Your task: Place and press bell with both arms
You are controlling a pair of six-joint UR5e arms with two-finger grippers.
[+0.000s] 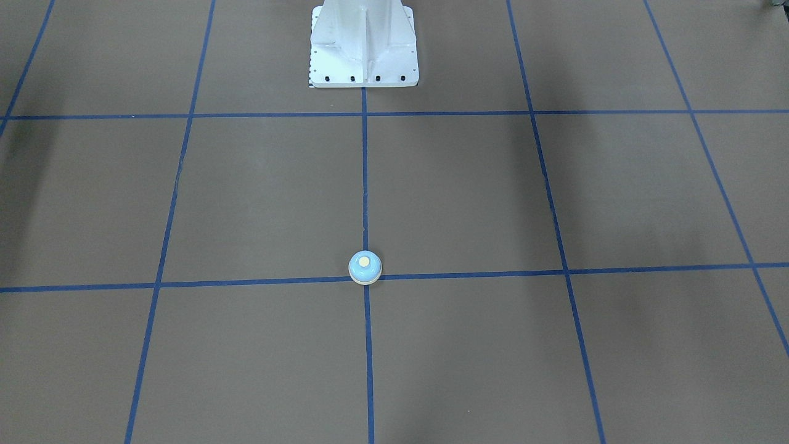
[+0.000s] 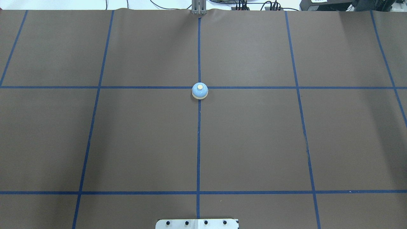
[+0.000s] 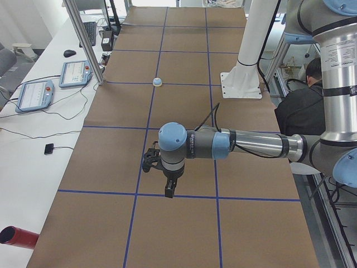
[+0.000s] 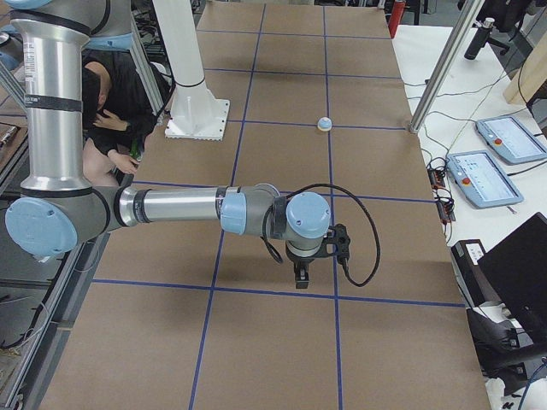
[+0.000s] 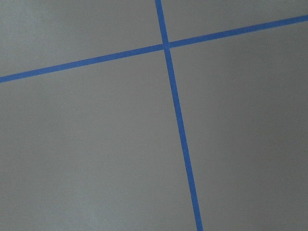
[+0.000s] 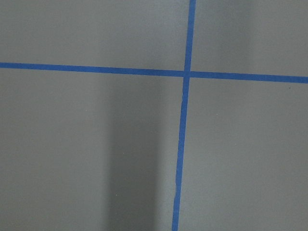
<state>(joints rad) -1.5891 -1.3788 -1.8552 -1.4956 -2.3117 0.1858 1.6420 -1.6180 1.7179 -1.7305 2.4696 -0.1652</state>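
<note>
- One big table [image 2: 143, 143] is covered in flat, dull brown paper, crossed by blue tape lines [image 2: 198, 143]. A white metal stand [image 1: 363, 49] is bolted on at the robot's side.
- The left gripper [image 3: 169, 191] points down above the table's left end. I cannot tell how far its fingers are open.
- The right gripper [image 4: 301, 278] points down above the right end. I cannot tell there either.
- The bell [image 2: 200, 91] sits where two tape lines cross, far from both grippers. It is round and smooth, light blue, with a cream button and rim.
</note>
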